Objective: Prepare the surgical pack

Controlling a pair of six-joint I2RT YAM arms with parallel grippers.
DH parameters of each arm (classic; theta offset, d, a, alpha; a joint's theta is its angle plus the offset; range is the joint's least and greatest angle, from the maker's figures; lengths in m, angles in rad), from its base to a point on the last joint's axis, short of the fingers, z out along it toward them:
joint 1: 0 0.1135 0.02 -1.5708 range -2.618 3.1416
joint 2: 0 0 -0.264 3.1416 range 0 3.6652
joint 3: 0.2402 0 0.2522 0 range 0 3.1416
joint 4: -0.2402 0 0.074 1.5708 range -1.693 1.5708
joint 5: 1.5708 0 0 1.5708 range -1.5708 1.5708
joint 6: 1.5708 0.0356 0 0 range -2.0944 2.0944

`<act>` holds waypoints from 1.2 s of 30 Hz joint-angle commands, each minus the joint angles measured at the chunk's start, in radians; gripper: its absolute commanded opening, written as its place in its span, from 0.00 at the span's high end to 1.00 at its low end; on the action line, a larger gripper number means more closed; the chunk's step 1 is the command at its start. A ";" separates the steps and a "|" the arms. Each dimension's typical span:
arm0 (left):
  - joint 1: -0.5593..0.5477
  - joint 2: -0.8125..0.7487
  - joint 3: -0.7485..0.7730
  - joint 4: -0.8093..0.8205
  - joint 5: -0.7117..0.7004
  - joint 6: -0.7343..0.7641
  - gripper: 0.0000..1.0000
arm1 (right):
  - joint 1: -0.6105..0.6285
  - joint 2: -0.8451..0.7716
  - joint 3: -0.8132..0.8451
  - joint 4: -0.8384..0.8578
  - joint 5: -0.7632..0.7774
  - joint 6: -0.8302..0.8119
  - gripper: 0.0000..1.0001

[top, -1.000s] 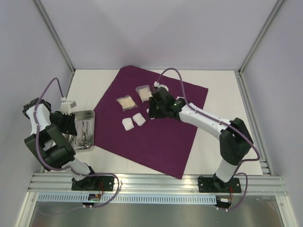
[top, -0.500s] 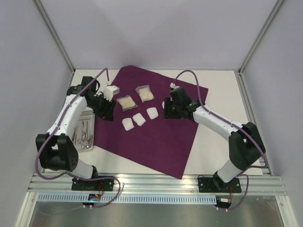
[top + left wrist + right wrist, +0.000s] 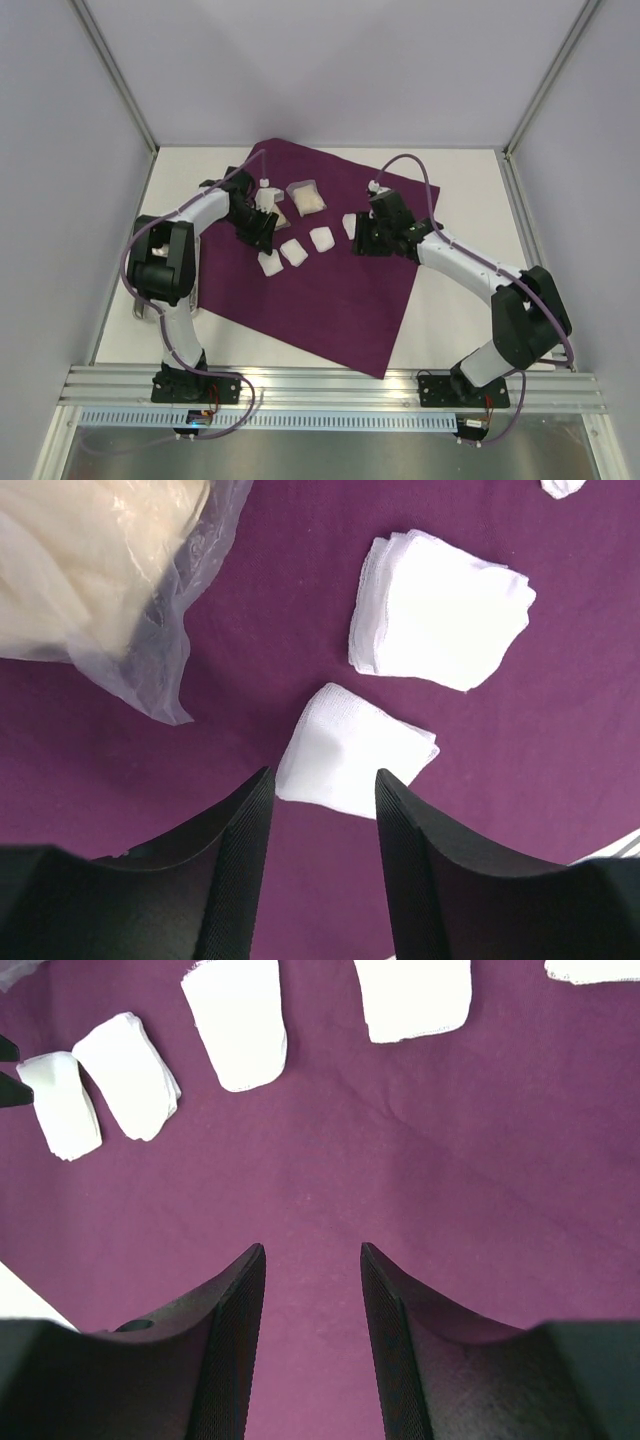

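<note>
The surgical pack's plum-purple drape [image 3: 330,300] lies spread flat as a big square sheet. On it lie several white gauze squares, one at the left end of the row [image 3: 270,263], and a clear bag of cream material [image 3: 307,197]. My left gripper [image 3: 258,235] is open and empty, low over the drape. In the left wrist view its jaws [image 3: 320,790] stand just short of a gauze square [image 3: 355,750], with another gauze square [image 3: 440,610] and a bag [image 3: 90,570] beyond. My right gripper [image 3: 362,240] is open and empty over bare drape [image 3: 312,1255].
A second bag lies partly under the left gripper [image 3: 268,212]. In the right wrist view the gauze row [image 3: 237,1025] lies ahead of the fingers. White table [image 3: 470,200] borders the drape. Frame posts and grey walls close in the sides.
My left arm swung from the metal tray at the left onto the drape, ending over the gauze by the bag. My right gripper drew back to the right, and another gauze square now shows near it.
</note>
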 commanded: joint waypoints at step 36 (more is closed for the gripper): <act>0.000 -0.040 -0.077 0.031 -0.070 -0.005 0.50 | -0.001 0.027 -0.013 0.053 -0.029 0.004 0.55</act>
